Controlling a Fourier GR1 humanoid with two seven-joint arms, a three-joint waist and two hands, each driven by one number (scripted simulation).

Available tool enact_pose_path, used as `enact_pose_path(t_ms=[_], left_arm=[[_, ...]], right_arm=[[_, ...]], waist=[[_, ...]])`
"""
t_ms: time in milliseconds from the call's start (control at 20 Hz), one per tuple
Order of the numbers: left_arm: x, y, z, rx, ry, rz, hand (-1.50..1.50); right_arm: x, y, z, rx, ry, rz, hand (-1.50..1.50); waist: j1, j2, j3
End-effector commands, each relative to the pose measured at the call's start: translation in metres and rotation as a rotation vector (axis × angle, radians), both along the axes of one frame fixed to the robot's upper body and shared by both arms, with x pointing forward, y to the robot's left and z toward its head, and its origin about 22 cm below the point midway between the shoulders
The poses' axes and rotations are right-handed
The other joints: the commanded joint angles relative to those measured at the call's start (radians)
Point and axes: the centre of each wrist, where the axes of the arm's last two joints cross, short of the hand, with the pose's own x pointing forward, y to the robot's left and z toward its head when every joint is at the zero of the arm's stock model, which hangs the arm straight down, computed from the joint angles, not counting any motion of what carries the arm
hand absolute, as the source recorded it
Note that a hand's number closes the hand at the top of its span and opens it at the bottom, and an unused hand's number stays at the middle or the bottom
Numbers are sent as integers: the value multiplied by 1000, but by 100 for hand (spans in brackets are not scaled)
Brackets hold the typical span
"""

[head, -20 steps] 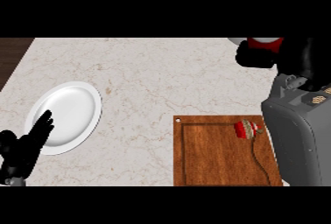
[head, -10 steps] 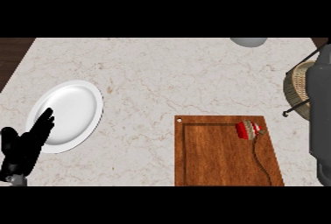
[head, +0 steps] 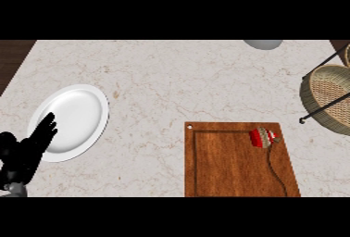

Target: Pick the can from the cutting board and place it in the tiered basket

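Note:
A small red and white striped object lies near the upper right corner of the wooden cutting board (head: pixel 226 166). A thin dark line runs from the striped object down the board. Part of the wicker tiered basket (head: pixel 327 95) on its dark wire frame shows at the right edge, above and to the right of the board. My left hand (head: pixel 27 152) rests open at the lower left, fingers up, far from the striped object. It holds nothing. The right hand shows nowhere in the head view.
A white plate (head: pixel 74 119) lies on the marble counter (head: pixel 178 83) just right of my left hand. The edge of a grey round object (head: pixel 263 44) shows at the top. Dark wood borders the counter's upper left corner.
The right forearm and hand have left the view past the right edge, uncovering the basket. The striped object, the board and the left hand have stayed in place.

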Motion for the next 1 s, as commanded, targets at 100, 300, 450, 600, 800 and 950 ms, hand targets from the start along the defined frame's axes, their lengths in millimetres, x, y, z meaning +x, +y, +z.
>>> enact_pose_path(t_ms=[100, 300, 450, 600, 800, 950], left_arm=[[-3, -6, -3, 11, 13, 1, 0], [-1, -2, -16, -5, 13, 4, 0], [0, -4, 3, -21, -8, -29, 0], [-5, -3, -15, 1, 7, 4, 0], [-5, 6, 8, -6, 1, -3, 0], [-4, -10, -9, -35, 1, -20, 0]], right_arm=[[-2, -42, 8, -391, 219, -109, 150], [-4, -67, 22, -510, 284, -76, 150], [3, -72, 41, -548, 296, -58, 150], [3, -87, 46, -553, 292, -40, 150], [11, -80, 47, -605, 384, -26, 150], [15, -84, 45, -572, 456, -29, 150]], waist=[[6, -1, 0], [0, 1, 0], [15, -1, 1], [9, 0, 1], [13, -2, 1], [14, 0, 1]])
